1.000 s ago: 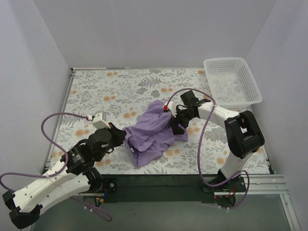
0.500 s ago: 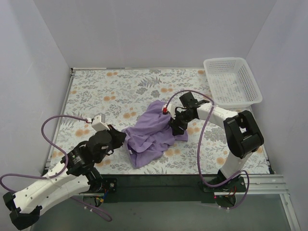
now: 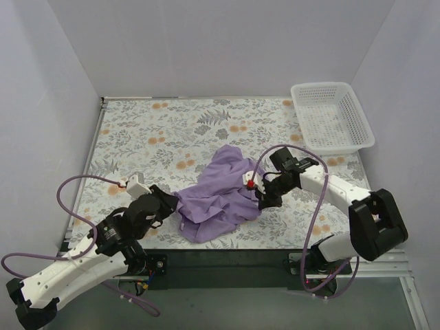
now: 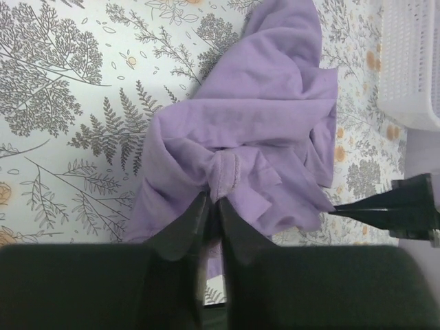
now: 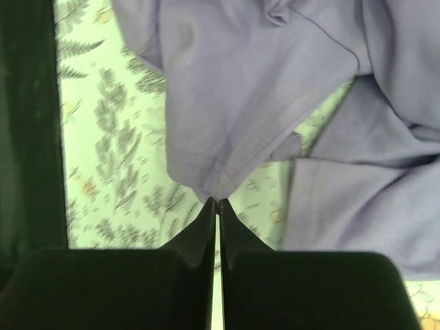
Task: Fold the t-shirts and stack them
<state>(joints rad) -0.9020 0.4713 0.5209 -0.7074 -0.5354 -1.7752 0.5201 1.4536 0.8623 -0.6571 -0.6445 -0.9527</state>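
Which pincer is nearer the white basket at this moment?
Right. The right pincer grips the t-shirt on the side facing the white basket; the left pincer grips its opposite edge, farther away.

Soft, even light is filling the top view, casting only faint shadows. Both wrist views are blurring their dark fingers (image 4: 177,232) at 6 o'clock; the right one is tinting everything greenish

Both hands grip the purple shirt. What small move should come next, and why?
Probably lift a little and draw the hands apart, to spread the cloth. The left hand is shut on a bunched fold and the right hand on a hem corner, yet the t-shirt lies crumpled between them.
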